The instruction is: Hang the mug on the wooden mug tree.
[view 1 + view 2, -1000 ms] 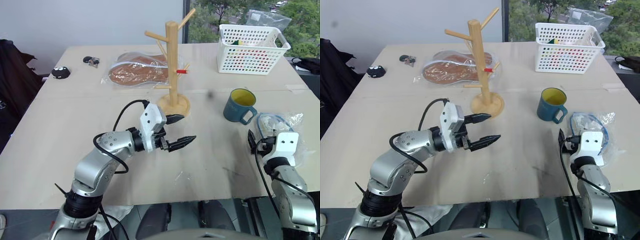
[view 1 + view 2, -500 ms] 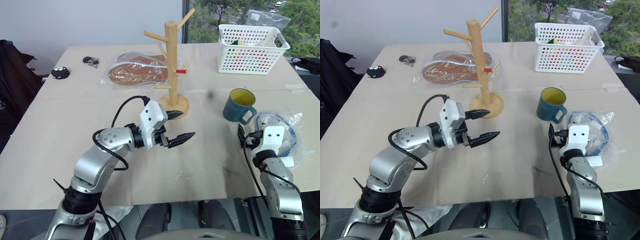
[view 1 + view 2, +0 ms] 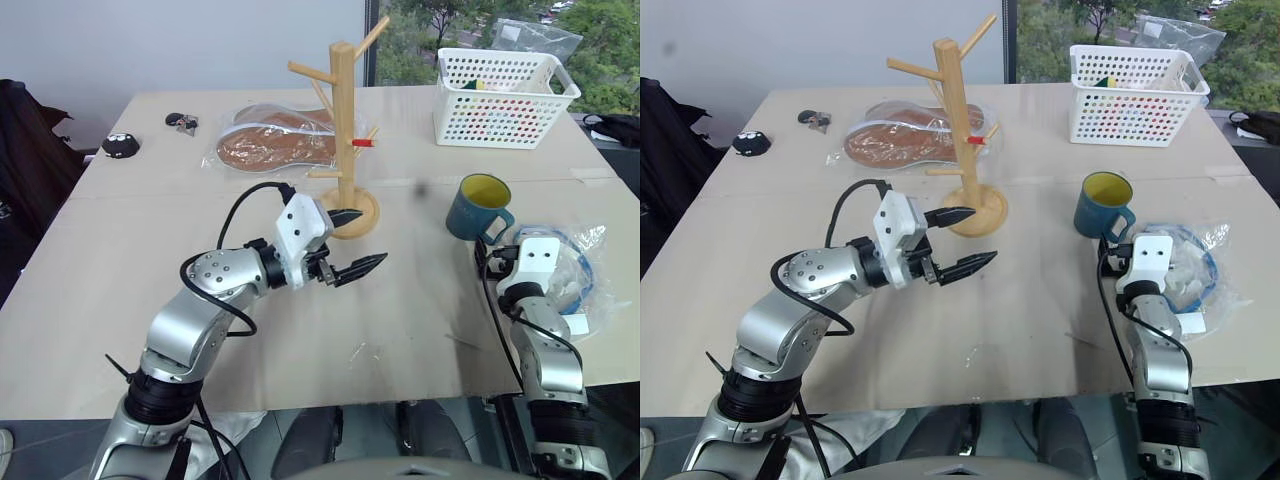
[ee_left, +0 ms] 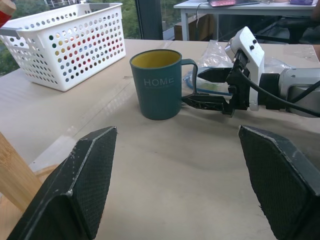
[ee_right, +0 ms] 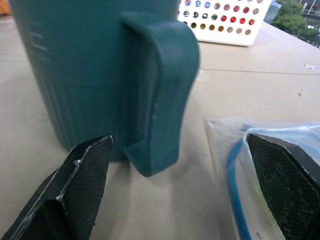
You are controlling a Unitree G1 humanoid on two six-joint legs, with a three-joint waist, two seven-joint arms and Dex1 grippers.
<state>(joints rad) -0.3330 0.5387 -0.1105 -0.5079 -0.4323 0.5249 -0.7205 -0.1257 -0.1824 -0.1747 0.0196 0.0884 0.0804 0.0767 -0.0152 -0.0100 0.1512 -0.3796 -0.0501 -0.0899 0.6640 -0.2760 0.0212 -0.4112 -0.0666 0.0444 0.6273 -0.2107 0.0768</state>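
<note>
Just ahead of the wide-open right gripper (image 4: pixel 207 87), the mug (image 4: pixel 159 82), handle between its fingers.

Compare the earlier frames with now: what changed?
The right hand, open, has advanced to the teal-blue ceramic mug, its fingers flanking the handle without gripping. The left hand barely shifted, still open. Mug, light wooden mug tree and white plastic basket stayed put.

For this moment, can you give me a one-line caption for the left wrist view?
Right gripper, fingers open, reaching level at the handle of the upright teal mug beside the white basket.
</note>
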